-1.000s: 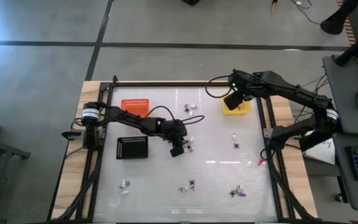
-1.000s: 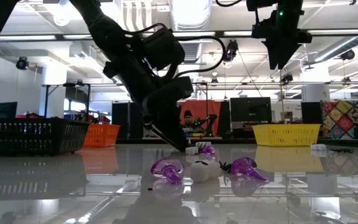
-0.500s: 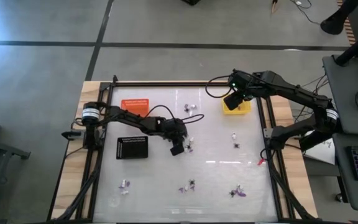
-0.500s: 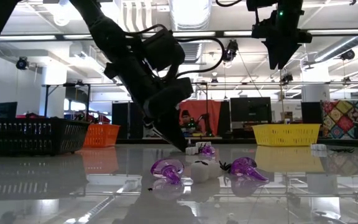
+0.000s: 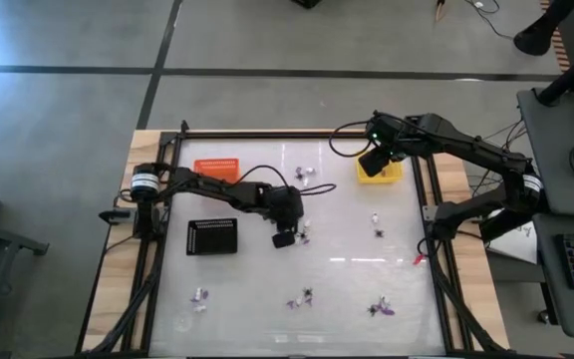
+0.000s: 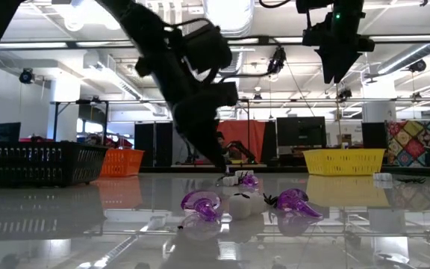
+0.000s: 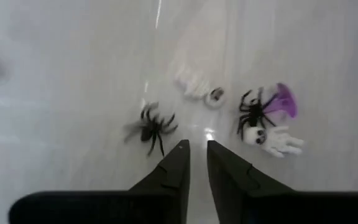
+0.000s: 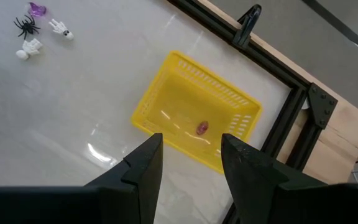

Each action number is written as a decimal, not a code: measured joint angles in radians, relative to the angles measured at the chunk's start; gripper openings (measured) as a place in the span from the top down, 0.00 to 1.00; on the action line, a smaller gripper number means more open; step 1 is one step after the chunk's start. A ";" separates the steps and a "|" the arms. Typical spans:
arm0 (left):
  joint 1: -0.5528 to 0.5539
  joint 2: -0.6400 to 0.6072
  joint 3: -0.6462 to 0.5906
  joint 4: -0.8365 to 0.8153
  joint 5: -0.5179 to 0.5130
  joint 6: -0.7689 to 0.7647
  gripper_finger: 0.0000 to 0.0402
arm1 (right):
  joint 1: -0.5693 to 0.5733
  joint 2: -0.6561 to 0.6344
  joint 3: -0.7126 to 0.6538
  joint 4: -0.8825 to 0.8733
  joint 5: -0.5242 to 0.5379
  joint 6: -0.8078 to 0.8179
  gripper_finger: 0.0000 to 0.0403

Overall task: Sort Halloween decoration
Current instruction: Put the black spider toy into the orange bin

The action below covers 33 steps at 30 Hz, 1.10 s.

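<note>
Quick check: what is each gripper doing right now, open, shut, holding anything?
Left gripper: fingers nearly together with a narrow gap, nothing between them, just above the table by a black spider.
Right gripper: open and empty, over the yellow tray.

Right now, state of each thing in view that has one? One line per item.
left gripper: over the table by a black spider, fingers nearly together, nothing between them
right gripper: open, empty, above the yellow tray
yellow tray: upright, one small trinket inside
black tray: upright, contents unclear
orange tray: upright, contents unclear
</note>
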 joint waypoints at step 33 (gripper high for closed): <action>0.106 0.150 0.150 -0.093 0.101 0.254 0.72 | 0.000 0.000 -0.063 0.001 0.000 0.015 0.61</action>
